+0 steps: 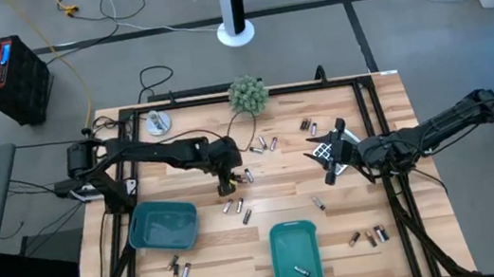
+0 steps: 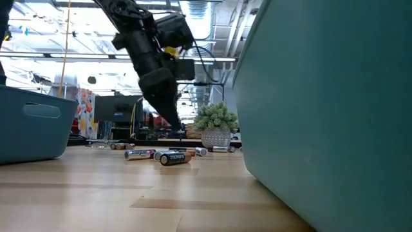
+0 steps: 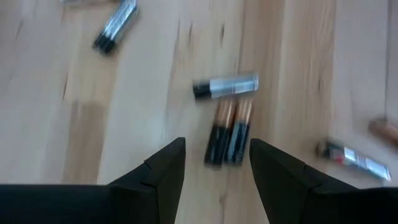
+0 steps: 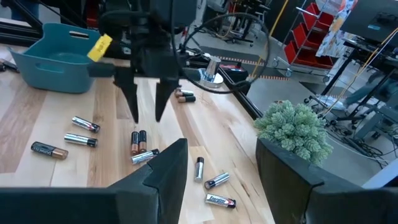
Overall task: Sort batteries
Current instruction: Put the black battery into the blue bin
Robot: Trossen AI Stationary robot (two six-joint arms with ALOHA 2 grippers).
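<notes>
Batteries lie scattered on the wooden table (image 1: 266, 208), some silvery, some dark with coppery ends. My left gripper (image 3: 217, 163) is open and hovers just above a pair of dark coppery batteries (image 3: 227, 130) lying side by side; a silvery battery (image 3: 225, 87) lies across their ends. The right wrist view shows the same gripper (image 4: 146, 102) pointing down over that pair (image 4: 138, 142). In the high view it sits at mid-table (image 1: 226, 177). My right gripper (image 4: 217, 163) is open, raised, right of centre (image 1: 331, 170). One battery (image 1: 301, 270) lies in the near teal tray (image 1: 294, 237).
A second teal tray (image 1: 163, 224) sits toward the near left. A grey calculator (image 1: 329, 147) lies by my right gripper. A small potted plant (image 1: 248, 95) stands at the far edge. More batteries lie near the right edge (image 1: 367, 236) and near the left tray (image 1: 180, 268).
</notes>
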